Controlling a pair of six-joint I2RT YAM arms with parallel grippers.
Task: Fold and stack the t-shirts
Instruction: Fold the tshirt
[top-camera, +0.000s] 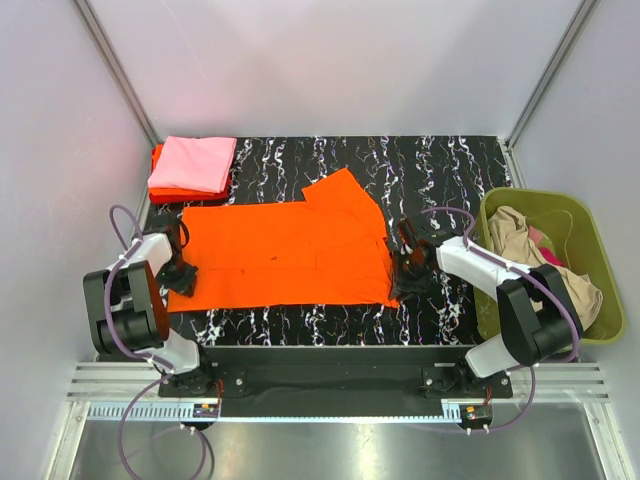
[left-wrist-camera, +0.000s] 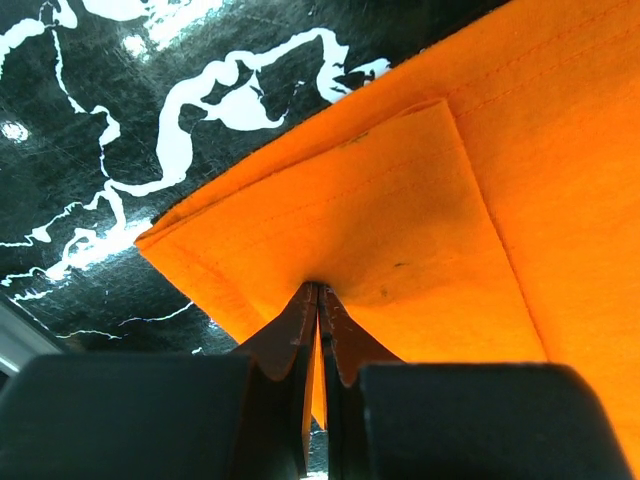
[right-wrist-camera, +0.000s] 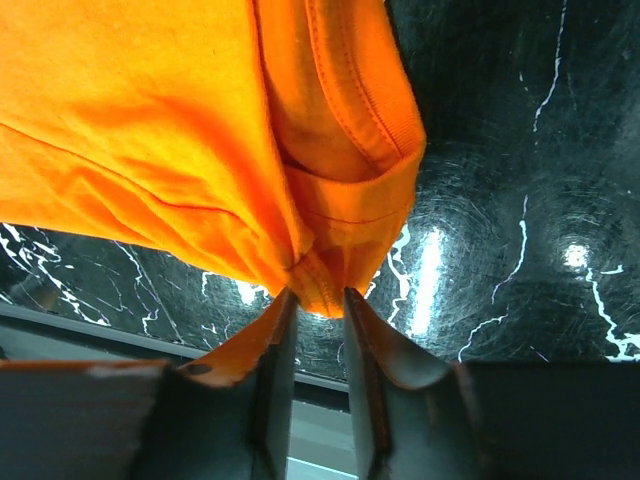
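A bright orange cloth t-shirt (top-camera: 285, 255) lies spread flat across the middle of the black, white-veined table (top-camera: 450, 160). At its left edge, the left gripper (top-camera: 183, 272) has its jaws pressed tight on a folded hem corner. At its right edge, the right gripper (top-camera: 407, 262) pinches bunched cloth, jaws nearly closed. A folded light pink t-shirt (top-camera: 195, 163) sits upper left, and an olive-green plastic basket (top-camera: 530, 197) stands far right.

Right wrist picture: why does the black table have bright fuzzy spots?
Right wrist view: that is light glare on the glossy table, while seams on the orange shirt look sharp. Left wrist view: the same glare, top left. Top view: even light, soft shadows.
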